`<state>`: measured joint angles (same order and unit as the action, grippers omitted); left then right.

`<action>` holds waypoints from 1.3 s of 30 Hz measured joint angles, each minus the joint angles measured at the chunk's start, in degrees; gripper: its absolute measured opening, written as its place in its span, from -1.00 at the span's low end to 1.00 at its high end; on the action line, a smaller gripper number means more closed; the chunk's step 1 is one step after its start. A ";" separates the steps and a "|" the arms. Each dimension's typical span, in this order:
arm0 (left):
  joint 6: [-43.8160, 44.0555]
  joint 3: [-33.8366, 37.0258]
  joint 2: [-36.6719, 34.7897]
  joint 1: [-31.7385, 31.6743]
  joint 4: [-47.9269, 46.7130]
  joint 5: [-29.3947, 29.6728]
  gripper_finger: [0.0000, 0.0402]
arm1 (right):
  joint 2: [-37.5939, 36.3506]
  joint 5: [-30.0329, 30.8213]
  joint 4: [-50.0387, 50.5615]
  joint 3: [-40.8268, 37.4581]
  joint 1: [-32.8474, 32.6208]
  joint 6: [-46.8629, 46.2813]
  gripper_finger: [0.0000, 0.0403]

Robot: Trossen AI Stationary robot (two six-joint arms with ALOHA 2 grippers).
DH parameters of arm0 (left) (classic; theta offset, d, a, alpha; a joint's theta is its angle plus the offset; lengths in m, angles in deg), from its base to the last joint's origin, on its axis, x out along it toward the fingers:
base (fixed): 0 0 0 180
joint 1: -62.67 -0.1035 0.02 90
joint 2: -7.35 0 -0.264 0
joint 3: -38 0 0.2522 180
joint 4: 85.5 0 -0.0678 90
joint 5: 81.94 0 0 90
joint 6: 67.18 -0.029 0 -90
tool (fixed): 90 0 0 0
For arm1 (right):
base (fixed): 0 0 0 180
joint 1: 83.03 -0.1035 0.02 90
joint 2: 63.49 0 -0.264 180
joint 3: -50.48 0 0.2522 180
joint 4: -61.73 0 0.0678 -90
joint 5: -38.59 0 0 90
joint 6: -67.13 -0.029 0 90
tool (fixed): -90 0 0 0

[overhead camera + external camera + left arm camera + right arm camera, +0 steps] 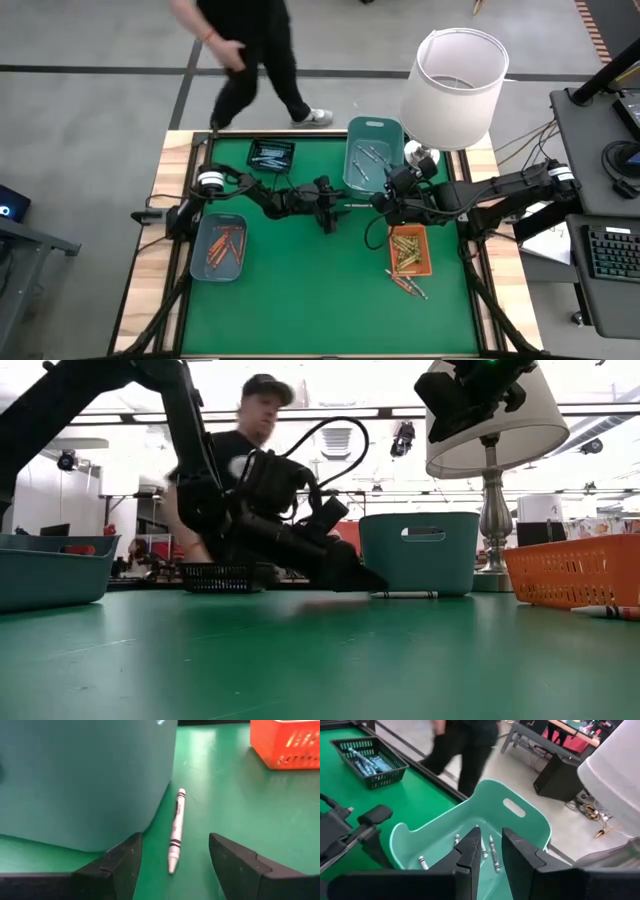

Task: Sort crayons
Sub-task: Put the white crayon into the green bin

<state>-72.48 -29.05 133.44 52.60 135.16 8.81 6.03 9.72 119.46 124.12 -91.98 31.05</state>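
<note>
The left gripper (pixel 345 205) sits low on the green table (pixel 300 300) near its middle, fingers spread wide and empty, with a grey-white crayon (pixel 175 830) lying flat on the cloth between them, touching neither finger. That crayon lies just beside the outer wall of the mint-green tub (pixel 372 152), so there is little room on that side, while the cloth on its other side runs bare toward the orange tray (pixel 408 250). The right gripper (pixel 490 852) hangs over the open top of the mint-green tub, its jaws narrowed to a slim gap with nothing visible between them; several grey-white crayons (pixel 492 852) lie on the tub's floor below. The tub stands at the far edge of the table, next to a lamp (pixel 452 85) with a white shade. A black basket (pixel 271 154) of blue crayons (pixel 367 762) sits at the far edge toward the left, a grey-blue tray (pixel 218 247) of orange-red crayons (pixel 224 246) near the left edge, and the orange tray holds yellowish crayons (pixel 406 250). A few loose crayons (pixel 408 284) lie just in front of the orange tray. The near half of the table is open cloth. A person (pixel 250 50) walks past beyond the far edge.
</note>
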 joint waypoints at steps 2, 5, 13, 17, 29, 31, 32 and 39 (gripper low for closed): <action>0.02 0.00 0.25 0.00 -0.12 -0.47 0.06 | 0.00 -0.31 0.00 -0.01 0.00 -0.14 -0.66; 0.48 0.02 0.93 0.00 -0.17 -1.46 0.06 | 0.00 -0.66 0.00 -0.01 0.00 -0.68 -0.66; 1.52 -2.39 3.30 0.00 -0.63 -1.77 0.03 | 0.00 -1.77 -0.26 -0.01 0.00 -1.37 -0.66; 1.55 -2.97 3.82 0.00 -0.67 -1.81 -0.07 | 0.00 -2.72 -0.60 -0.01 0.00 -1.39 -0.66; 1.40 -2.95 3.91 0.26 -1.21 -2.70 -0.86 | 0.00 -4.93 -0.59 -0.01 -0.02 0.08 -0.66; 1.44 -2.93 3.84 0.43 -1.24 -3.03 -0.95 | 0.00 -6.26 -0.59 -0.01 -0.02 0.34 -0.66; 1.61 -2.93 3.80 0.42 -1.24 -3.28 -0.96 | 0.00 -7.15 -0.59 -0.01 -0.02 0.71 -0.66; 3.16 -2.63 2.43 2.33 -1.96 -2.09 -0.99 | 0.00 -12.12 -0.55 -0.05 -1.18 0.86 -0.66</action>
<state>-69.32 -31.69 135.87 54.93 133.21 6.72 6.03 -2.40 118.91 124.07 -93.16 31.91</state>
